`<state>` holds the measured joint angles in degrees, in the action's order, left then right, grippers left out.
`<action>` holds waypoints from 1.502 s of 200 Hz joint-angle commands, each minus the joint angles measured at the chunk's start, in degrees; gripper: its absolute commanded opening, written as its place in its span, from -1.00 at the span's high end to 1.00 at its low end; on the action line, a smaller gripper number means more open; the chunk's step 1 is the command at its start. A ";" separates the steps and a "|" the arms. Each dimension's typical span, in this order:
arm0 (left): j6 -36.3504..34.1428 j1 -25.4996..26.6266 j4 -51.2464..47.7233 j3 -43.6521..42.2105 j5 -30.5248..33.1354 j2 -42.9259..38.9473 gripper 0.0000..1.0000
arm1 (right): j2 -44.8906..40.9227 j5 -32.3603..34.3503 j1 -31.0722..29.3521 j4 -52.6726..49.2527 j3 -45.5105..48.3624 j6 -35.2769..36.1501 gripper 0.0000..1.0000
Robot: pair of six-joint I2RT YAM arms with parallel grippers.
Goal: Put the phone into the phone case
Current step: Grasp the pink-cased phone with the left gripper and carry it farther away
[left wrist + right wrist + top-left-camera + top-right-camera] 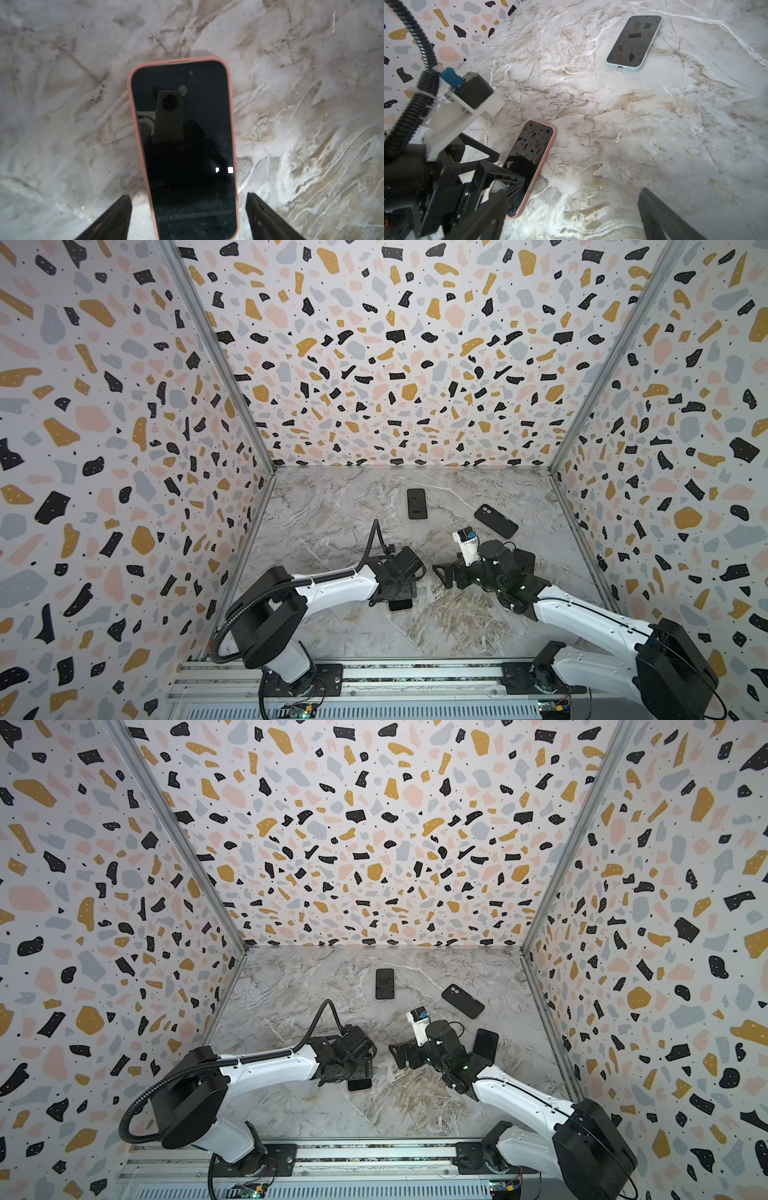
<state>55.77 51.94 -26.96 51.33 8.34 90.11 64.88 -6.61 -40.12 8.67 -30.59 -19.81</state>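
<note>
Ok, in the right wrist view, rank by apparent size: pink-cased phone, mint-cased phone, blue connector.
1. pink-cased phone, largest, though nearer the camera and partly hidden
2. mint-cased phone
3. blue connector, smallest

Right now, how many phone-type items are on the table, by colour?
Pink-cased phone: 1
Pale-blue-cased phone: 1
Black case, back up: 1
Dark flat item, partly hidden, phone or case unclear: 1
Total: 4
</note>
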 commanded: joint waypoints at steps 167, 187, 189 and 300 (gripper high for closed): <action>4.09 1.25 -7.16 8.19 6.40 11.01 -0.80 | -0.66 -3.23 0.20 5.45 6.79 -3.60 -0.98; 3.76 1.32 -7.08 8.68 5.97 12.59 -0.73 | -0.44 -3.71 0.19 6.21 7.25 -3.77 -0.98; 3.76 1.32 -7.10 8.67 5.98 12.63 -0.72 | -0.39 -3.79 0.21 6.19 7.17 -3.79 -0.98; 2.74 1.37 -4.44 6.32 5.84 9.83 -0.36 | -0.56 -3.43 0.17 5.49 7.29 -5.12 -0.98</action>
<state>59.64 53.10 -31.53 59.07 13.91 101.03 65.19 -10.70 -40.12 14.57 -23.51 -24.16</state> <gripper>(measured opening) 0.734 0.990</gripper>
